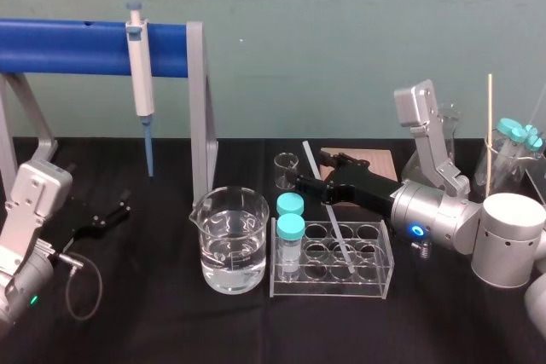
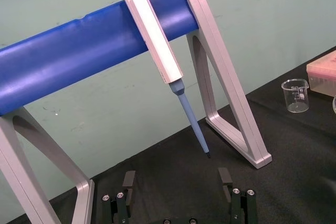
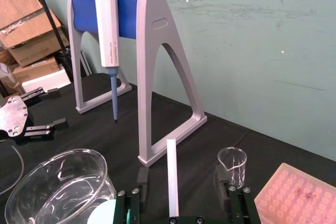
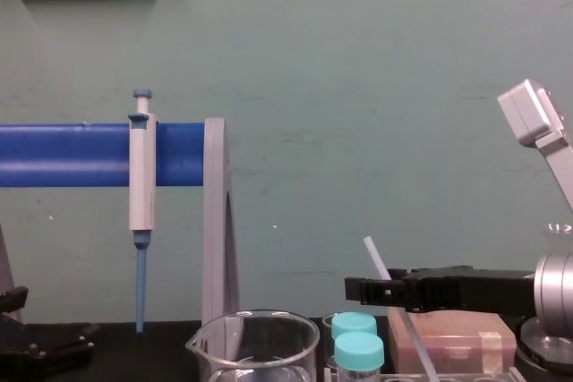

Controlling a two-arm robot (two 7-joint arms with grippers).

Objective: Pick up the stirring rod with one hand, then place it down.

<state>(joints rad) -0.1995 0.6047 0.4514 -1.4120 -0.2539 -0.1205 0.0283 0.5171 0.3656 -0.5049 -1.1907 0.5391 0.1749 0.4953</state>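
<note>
The right end effector (image 3: 181, 174) is spread wide, one finger (image 3: 142, 179) on each side of the stirring rod (image 3: 172, 177) and neither touching it. The rod leans steeply, its lower end apparently resting in a well of the clear tube rack (image 1: 375, 283), though the glare makes that hard to confirm. A water beaker (image 1: 229, 249) stands just beside the rack. The left end effector (image 2: 176, 179), also open, rests on the desk (image 1: 153, 313) well apart.

This is looking like a laboratory: a pipette (image 1: 141, 74) is hanging from a blue-barred stand (image 1: 85, 47) toward the desk's (image 1: 153, 313) back-left corner. A water-filled glass beaker (image 1: 230, 245) and a clear tube rack (image 1: 375, 263) holding capped vials (image 1: 291, 245) are sitting near its middle.
</note>
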